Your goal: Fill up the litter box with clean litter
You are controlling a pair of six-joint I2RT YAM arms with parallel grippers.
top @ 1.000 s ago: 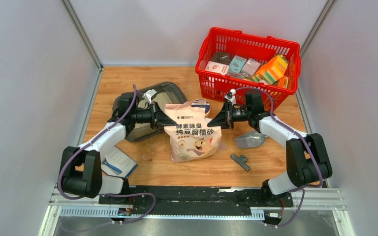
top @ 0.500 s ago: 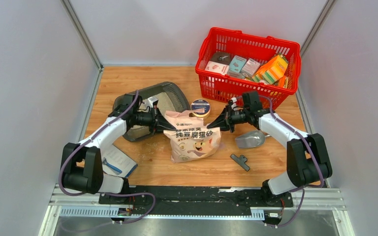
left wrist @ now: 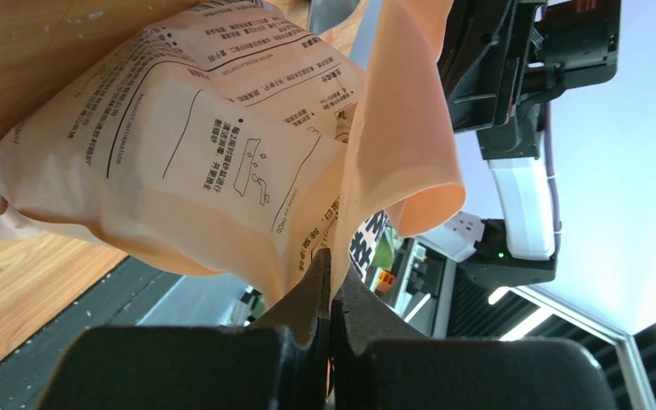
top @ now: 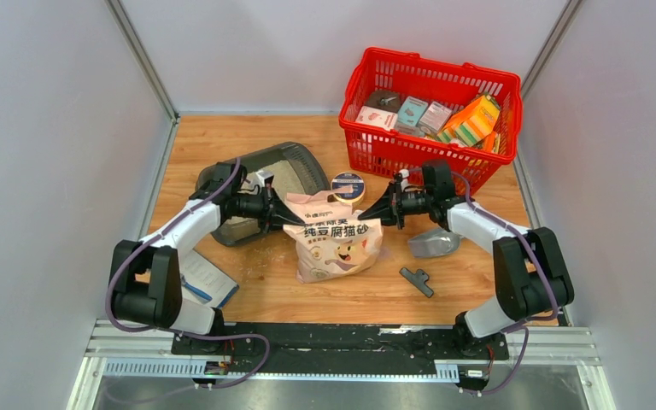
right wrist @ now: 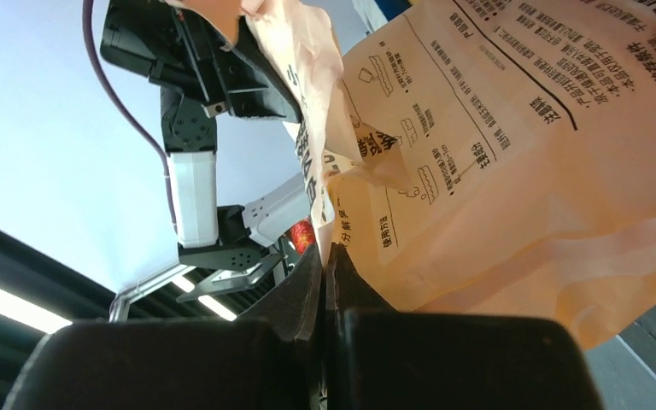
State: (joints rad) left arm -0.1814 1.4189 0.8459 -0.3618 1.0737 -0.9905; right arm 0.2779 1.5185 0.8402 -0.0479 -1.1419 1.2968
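Just beside the dark litter box (top: pixel 307 158), the bag of clean litter (top: pixel 337 243) sags soft and, we judge, bottom-heavy, our left gripper (left wrist: pixel 331 265) and right gripper (right wrist: pixel 328 256) pinched tight on its slick upper corners.

A light wooden table top (top: pixel 470 299) fills the middle of the overhead view. At the upper right stands a red plastic mesh basket (top: pixel 374 147) holding small packages: a teal box (top: pixel 412 110), a grey-pink box (top: pixel 435 115), a white and red box (top: pixel 377 117) and a bright orange carton (top: pixel 471 120) leaning at its right side. Just in front of the basket's lower left corner sits a small round tin with a dark blue lid (top: pixel 347 186). Right of centre lies a silver metal scoop (top: pixel 432 243), with a dark grey clip (top: pixel 416 281) below it, apart from it. At the lower left a white booklet (top: pixel 213 278) lies flat with a blue pen (top: pixel 193 289) on it.
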